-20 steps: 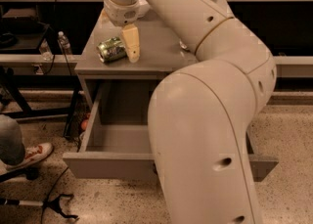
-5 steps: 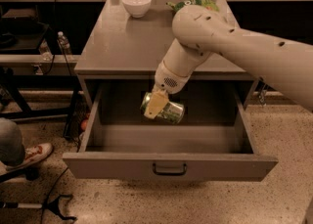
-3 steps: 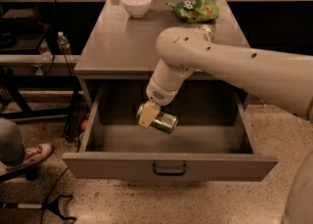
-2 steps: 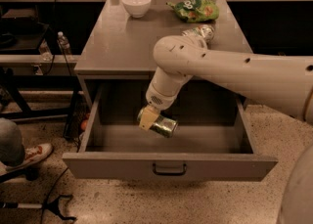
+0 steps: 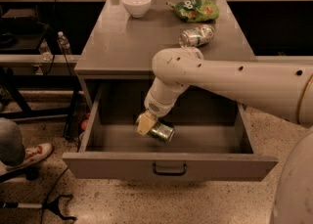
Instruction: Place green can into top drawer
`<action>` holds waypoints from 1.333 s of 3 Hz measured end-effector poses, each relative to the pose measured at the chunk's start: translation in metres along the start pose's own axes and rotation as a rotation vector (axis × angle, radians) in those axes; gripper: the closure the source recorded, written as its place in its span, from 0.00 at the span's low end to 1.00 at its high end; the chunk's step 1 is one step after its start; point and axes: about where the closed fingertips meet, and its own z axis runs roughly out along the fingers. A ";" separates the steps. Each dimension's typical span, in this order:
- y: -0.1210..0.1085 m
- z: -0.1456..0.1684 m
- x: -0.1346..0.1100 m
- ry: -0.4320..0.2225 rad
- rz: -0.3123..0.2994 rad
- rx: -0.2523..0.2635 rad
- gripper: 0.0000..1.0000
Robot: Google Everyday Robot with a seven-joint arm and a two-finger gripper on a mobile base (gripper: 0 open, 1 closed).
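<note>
Since a moment ago I have come down a little further, and my gripper (image 5: pixel 149 126) now hangs low inside the top drawer (image 5: pixel 112 166), left of its middle and closer to the front panel than to the back wall. My jaws are closed on the green can (image 5: pixel 163 133), which lies on its side in my grasp with one silver end turned toward the right front. I cannot tell whether the can touches the drawer floor or sits just above it. The drawer is pulled fully out, its dark handle (image 5: pixel 169 169) at the centre of the front panel. My arm (image 5: pixel 230 78) reaches in from the right, over the table's front edge. On the tabletop (image 5: pixel 117 42) behind me stand a white bowl (image 5: pixel 136 4), a green snack bag (image 5: pixel 193 10) and a paler silver can (image 5: pixel 196 35) lying on its side.
</note>
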 end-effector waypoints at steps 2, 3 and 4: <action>0.000 0.023 -0.004 -0.062 -0.004 -0.027 0.76; 0.002 0.030 -0.006 -0.084 -0.020 -0.051 0.44; 0.003 0.033 -0.006 -0.089 -0.029 -0.064 0.23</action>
